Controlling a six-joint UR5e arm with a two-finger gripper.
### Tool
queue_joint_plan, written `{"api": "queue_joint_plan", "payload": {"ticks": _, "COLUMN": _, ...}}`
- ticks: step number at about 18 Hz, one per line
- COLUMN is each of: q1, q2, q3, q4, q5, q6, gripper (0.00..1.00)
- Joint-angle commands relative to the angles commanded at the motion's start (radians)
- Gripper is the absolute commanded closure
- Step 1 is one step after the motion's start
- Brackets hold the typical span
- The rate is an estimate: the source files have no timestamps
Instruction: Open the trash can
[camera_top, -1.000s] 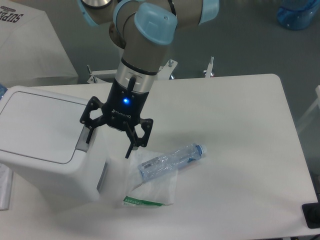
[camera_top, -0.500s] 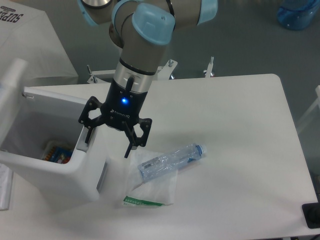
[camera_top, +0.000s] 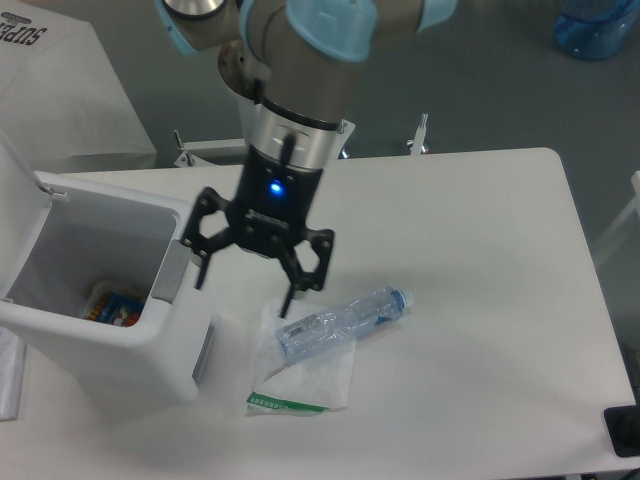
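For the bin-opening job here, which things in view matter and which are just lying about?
Belongs to the job:
- trash can, lid swung up, colourful item visible inside
- grey push-button tab on its rim
- gripper, open, empty, just right of the tab

Just lying about:
- clear plastic bottle on its side
- plastic bag under it
- blue water jug on the floor

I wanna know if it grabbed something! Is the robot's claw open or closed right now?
Gripper: open, holding nothing, hanging just right of the open trash can.
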Motion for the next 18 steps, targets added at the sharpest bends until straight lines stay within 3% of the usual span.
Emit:
{"api": "queue_joint_plan", "payload": {"ticks": 5, "q1": 0.094, "q2": -0.121, "q3": 0.035, "q4": -0.005, "q5": 0.112, "q6": 0.109, "gripper": 0.0}}
{"api": "queue_joint_plan", "payload": {"ticks": 10, "q1": 0.097, "q2": -0.227, "q3": 0.121, "q4": -0.041, "q5": 0.301, "q6": 0.265, "gripper": 0.0}}
{"api": "queue_joint_plan", "payload": {"ticks": 15, "q1": 0.098, "q2": -0.241, "q3": 0.182, "q4": -0.195, "q5": 0.377, "q6": 0.463, "gripper": 0.0}}
{"api": "queue_joint_plan", "payload": {"ticks": 18, "q1": 0.091, "q2": -0.25, "q3": 0.187, "q4": -0.203, "q5": 0.431, "q6": 0.531, "gripper": 0.0}}
